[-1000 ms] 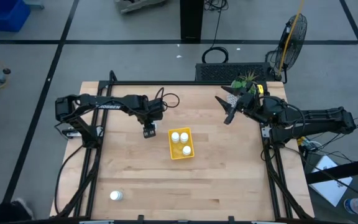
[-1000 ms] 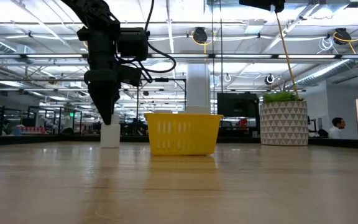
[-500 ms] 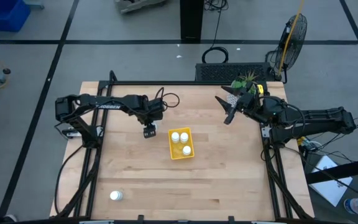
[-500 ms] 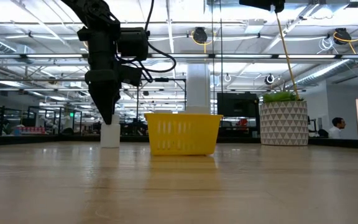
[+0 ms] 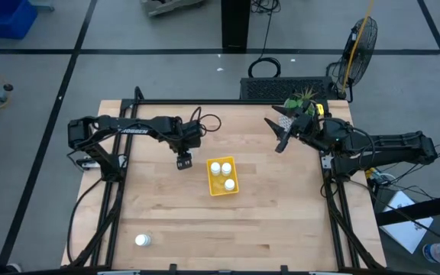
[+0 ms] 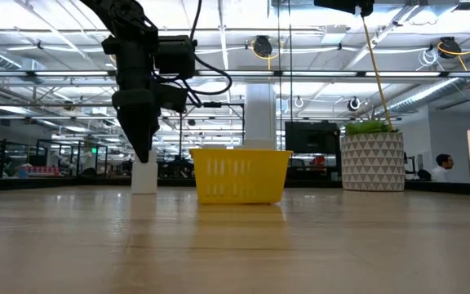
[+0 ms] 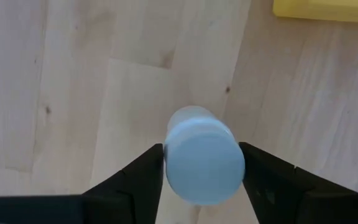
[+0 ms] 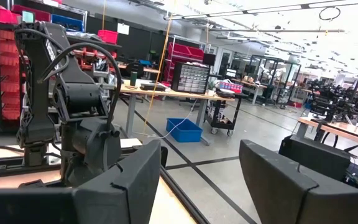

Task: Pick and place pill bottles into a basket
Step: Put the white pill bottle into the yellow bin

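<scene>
- The left pincer (image 7: 201,165) is down over a small white cylindrical pill bottle with a white cap (image 7: 204,155), one dark finger (image 7: 143,171) on each side of the cap, but it's not yet clenched on that bottle.
- Compared with a second ago, almost nothing has moved: arm and bottle sit in the same spot. My read is the grip is still closing and the lift hasn't started, since the bottle (image 6: 144,176) is on the pale wooden tabletop (image 5: 281,221).
- The small bright yellow rectangular open-topped basket (image 5: 221,176) is just right of that bottle and already has three bottles in it. Short hop to drop this one in.
- The right pincer (image 5: 279,134) hangs idle at the far right by the white pot with a green plant (image 6: 372,157), fingers parted and holding nothing.
- The high view catches one more bottle (image 5: 142,240) alone at the near left corner, which the low view misses. Only the left wrist view shows the fingers actually around the cap.
</scene>
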Controlling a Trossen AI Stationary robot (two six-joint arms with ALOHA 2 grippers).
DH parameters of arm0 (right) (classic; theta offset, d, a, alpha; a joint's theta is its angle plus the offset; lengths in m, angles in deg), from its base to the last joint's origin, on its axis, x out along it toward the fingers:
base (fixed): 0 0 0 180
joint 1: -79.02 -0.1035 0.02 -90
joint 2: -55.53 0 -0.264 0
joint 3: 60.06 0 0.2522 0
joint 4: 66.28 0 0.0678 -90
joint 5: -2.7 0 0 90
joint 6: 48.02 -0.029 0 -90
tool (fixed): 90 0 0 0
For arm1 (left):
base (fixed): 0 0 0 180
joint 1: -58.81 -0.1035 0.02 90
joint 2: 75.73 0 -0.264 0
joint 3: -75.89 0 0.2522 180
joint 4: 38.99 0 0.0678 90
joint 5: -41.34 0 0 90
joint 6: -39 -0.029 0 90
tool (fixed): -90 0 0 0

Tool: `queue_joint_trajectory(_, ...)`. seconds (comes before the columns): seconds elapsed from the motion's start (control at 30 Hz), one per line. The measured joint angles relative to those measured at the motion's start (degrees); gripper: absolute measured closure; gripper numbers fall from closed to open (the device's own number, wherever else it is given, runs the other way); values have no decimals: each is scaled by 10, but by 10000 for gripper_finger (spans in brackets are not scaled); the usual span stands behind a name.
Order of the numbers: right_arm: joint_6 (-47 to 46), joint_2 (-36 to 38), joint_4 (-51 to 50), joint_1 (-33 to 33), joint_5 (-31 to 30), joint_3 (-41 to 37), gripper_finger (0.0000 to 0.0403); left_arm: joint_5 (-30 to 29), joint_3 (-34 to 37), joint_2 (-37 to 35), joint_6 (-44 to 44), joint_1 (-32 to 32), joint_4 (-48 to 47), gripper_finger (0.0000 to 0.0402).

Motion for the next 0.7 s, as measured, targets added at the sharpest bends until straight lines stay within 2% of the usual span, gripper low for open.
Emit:
queue_joint_trajectory(0.3, 0, 0, 0, 0, 0, 0, 193, 0, 0, 0, -7, 0, 7, 236)
queue_joint_trajectory(0.7, 0, 0, 0, 0, 0, 0, 193, 0, -1, 0, -27, 10, -6, 237)
